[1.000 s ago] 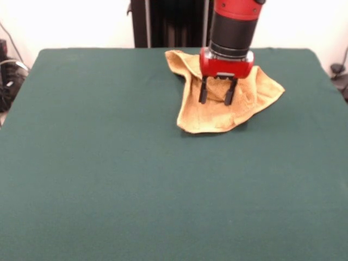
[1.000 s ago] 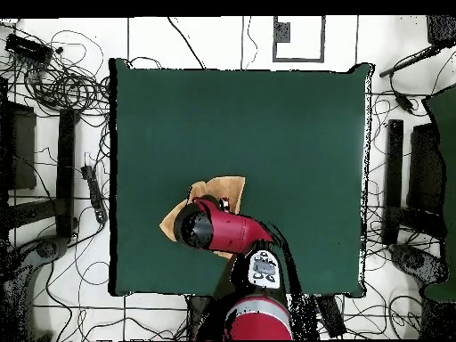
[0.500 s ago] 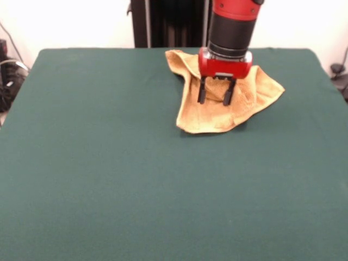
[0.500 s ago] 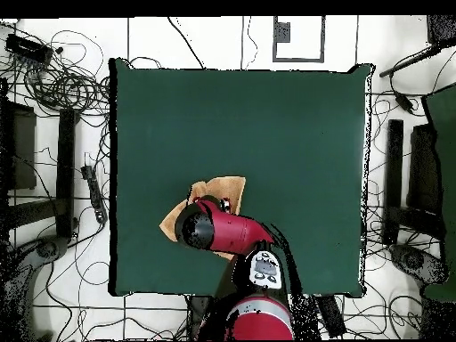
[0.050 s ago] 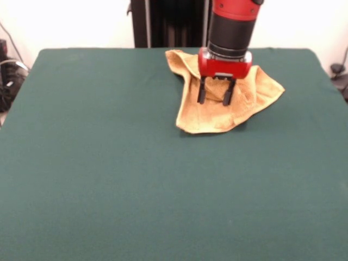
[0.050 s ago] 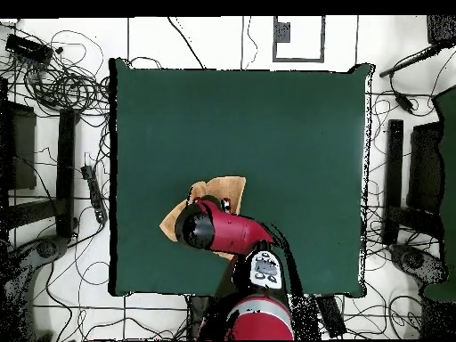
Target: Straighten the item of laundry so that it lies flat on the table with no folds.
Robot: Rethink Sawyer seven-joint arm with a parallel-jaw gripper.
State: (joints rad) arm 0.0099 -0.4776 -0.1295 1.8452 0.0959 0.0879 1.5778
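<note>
The claw (image 5: 216, 99) hangs spread and empty over the rumpled towel (image 5: 247, 95); soft, limp cloth, best pinched at a corner.

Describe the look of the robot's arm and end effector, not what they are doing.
The arm is glossy red with a black cylindrical band above a red wrist housing. The end effector has two thin, straight black fingers. From overhead, a small light display panel sits on the red arm.

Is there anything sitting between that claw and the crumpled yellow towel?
Nothing visible. The open gripper hangs right over the towel, and nothing else lies on the green table around it.
</note>
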